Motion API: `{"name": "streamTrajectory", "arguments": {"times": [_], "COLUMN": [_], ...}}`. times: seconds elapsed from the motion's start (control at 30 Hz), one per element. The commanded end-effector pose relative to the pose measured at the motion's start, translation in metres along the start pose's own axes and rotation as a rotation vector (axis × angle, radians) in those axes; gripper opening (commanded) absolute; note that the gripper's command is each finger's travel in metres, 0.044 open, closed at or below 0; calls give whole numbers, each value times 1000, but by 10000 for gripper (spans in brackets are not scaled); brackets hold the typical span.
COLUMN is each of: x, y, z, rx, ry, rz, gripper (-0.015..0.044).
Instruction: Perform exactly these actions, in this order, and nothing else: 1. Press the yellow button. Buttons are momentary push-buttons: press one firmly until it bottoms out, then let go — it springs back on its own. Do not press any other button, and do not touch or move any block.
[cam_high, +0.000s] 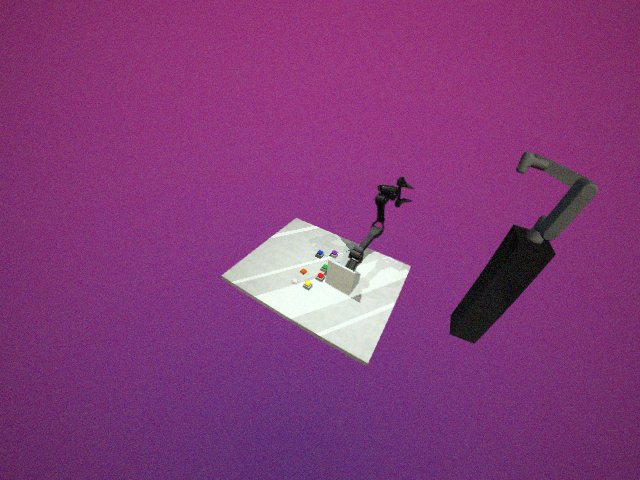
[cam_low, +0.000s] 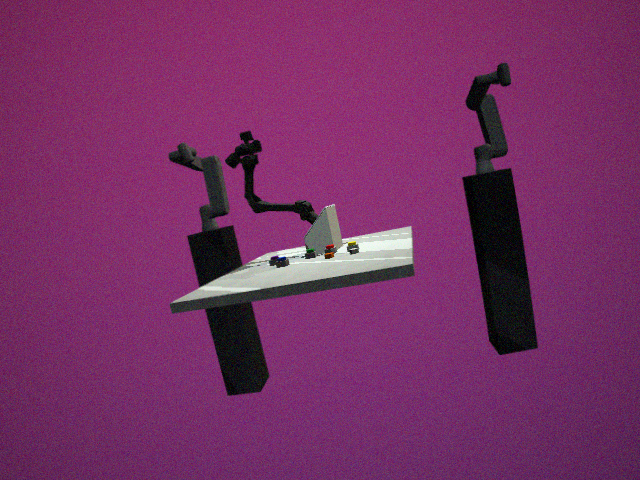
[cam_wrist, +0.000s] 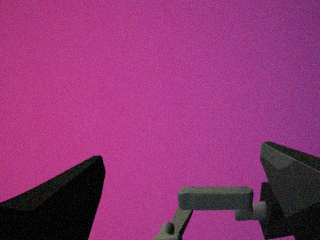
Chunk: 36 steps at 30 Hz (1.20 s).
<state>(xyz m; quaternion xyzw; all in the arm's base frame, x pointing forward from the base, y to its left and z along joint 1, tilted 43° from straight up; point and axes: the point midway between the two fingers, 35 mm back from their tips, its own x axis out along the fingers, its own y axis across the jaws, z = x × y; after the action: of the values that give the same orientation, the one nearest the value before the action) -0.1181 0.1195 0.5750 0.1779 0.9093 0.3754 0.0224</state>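
The yellow button (cam_high: 308, 284) (cam_low: 352, 243) sits on its small base on the white table (cam_high: 336, 338) (cam_low: 310, 285). Its cap stands up, with nothing touching it. My gripper (cam_high: 412, 194) (cam_wrist: 184, 159) is open and empty, with its fingers wide apart. It is raised high above the table, on the far side of the upright panel from the button, and points away from the buttons. The wrist view shows no button.
Red (cam_high: 320, 275), green (cam_high: 324, 267), blue (cam_high: 320, 253) and purple (cam_high: 334, 253) buttons stand on the table. An orange block (cam_high: 303, 271) and a white block (cam_high: 294, 281) lie near the yellow button. An upright pale panel (cam_high: 341, 277) (cam_low: 323, 232) stands by the arm's base. Grey arms on black pillars stand beyond the table.
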Motion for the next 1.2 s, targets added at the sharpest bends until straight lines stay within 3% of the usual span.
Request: {"name": "streamTrajectory", "arguments": {"times": [0.0,0.13,0.3,0.6,0.9,1.17], "x": [0,-5,-18,-76,-154,-232], "y": [1,60,101,157,145,81], "z": [1,56,113,267,415,526], "rx": [20,549,954,1814,2448,2730], "ry": [9,71,114,320,703,1277], "rz": [7,184,340,771,1289,1881], "gripper": [400,400,400,400,400,400]}}
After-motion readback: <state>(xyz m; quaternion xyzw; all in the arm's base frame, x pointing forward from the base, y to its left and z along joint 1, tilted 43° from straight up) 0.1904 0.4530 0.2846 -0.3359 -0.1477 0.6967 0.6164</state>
